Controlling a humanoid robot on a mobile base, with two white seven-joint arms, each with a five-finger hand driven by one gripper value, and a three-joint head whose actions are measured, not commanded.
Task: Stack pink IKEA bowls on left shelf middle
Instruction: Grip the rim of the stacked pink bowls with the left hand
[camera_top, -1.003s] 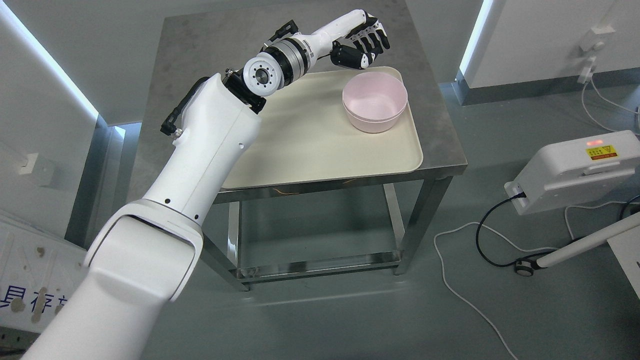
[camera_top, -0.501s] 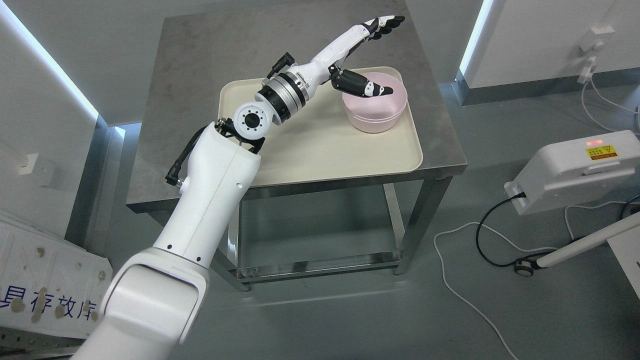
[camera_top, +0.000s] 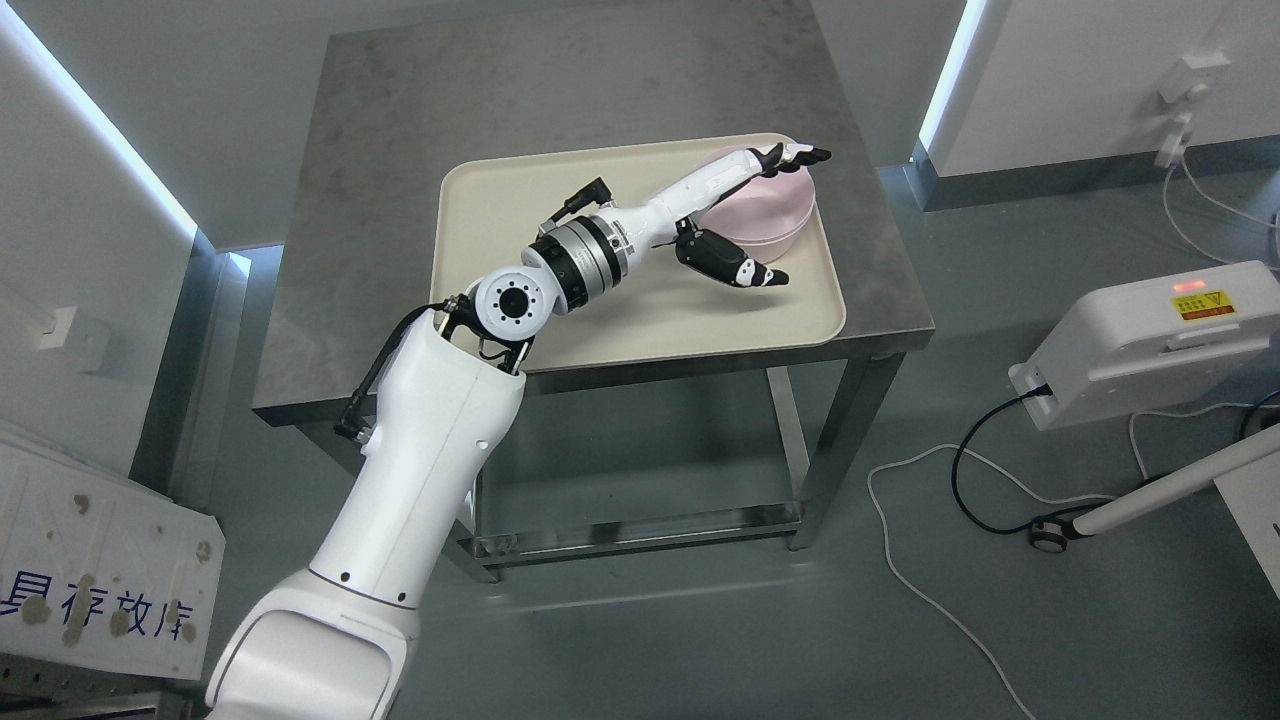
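Grey floor (camera_top: 700, 640) fills the nearest part of the view, crossed at 4 o'clock by a white cable (camera_top: 930, 590) and a black cable (camera_top: 975, 470) that run toward a white box (camera_top: 1150, 340) bearing a yellow label and a red light. At 8 o'clock lies a white panel (camera_top: 90, 580) with blue characters. From the lower left rises the white left arm (camera_top: 420, 470), its round joint (camera_top: 510, 302) a little beyond the near edge of the steel table. Farther in, the grey tabletop (camera_top: 400, 150) carries a cream tray (camera_top: 500, 220) on its right half. The left robot hand (camera_top: 770, 215) is open: its fingers (camera_top: 800, 155) extend straight along the far side of the pink bowls (camera_top: 770, 212) toward 2 o'clock, while the thumb (camera_top: 740, 268) points out on the near side, so the bowls sit between thumb and fingers (actual contact cannot be told). The pink bowls appear nested one inside the other and stand on the tray's far right corner, between 2 and 3 o'clock from the wrist. Beyond the table, pale walls with lit vertical strips (camera_top: 945, 70) close the scene; a wall socket (camera_top: 1185, 110) with a plugged lead sits at 2 o'clock.
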